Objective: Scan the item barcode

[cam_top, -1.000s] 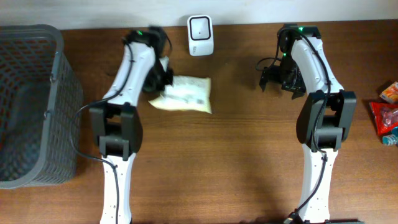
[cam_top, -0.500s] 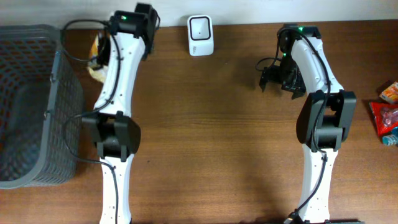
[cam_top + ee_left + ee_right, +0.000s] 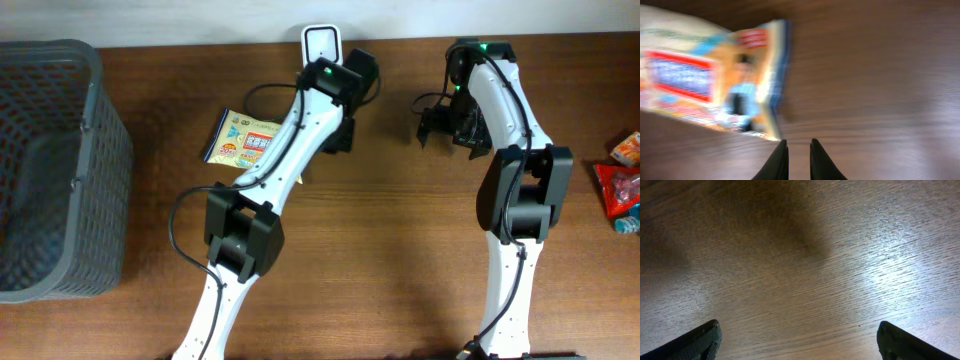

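Wood table (image 3: 400, 230) | left arm (image 3: 285, 150) stretched diagonally toward scanner (image 3: 322, 38) | packet (image 3: 240, 140) alongside

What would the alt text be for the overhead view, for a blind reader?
Two white robot arms stand at a brown wooden table, the left arm stretched towards a white scanner at the back edge. A yellow snack packet lies to that arm's left, and a grey basket sits at the far left.

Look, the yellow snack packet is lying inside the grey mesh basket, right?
No. The overhead view shows the yellow snack packet lying on the brown wooden table, to the right of the grey mesh basket, not inside it.
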`<action>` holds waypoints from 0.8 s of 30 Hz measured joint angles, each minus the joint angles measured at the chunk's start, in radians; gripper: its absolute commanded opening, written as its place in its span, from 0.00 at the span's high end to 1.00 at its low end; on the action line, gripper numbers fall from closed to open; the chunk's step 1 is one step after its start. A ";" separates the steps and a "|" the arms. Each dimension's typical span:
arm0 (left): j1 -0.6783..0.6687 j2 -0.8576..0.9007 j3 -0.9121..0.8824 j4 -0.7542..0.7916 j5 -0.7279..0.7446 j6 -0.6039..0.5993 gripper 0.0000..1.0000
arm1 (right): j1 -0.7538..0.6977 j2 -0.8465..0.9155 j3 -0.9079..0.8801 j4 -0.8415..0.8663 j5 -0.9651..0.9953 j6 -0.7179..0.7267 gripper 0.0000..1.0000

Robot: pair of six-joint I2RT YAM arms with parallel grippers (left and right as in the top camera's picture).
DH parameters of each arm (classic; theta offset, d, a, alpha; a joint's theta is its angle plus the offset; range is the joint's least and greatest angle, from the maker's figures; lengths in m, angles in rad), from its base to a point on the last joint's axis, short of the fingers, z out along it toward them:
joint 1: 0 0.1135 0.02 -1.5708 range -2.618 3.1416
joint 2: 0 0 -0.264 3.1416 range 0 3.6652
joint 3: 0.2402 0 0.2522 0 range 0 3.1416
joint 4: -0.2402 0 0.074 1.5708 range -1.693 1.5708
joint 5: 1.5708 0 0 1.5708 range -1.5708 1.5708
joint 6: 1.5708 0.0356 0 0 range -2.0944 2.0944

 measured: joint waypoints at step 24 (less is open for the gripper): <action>0.217 -0.017 -0.335 0.349 0.245 0.016 1.00 | 0.000 0.000 0.000 0.000 0.000 0.000 0.02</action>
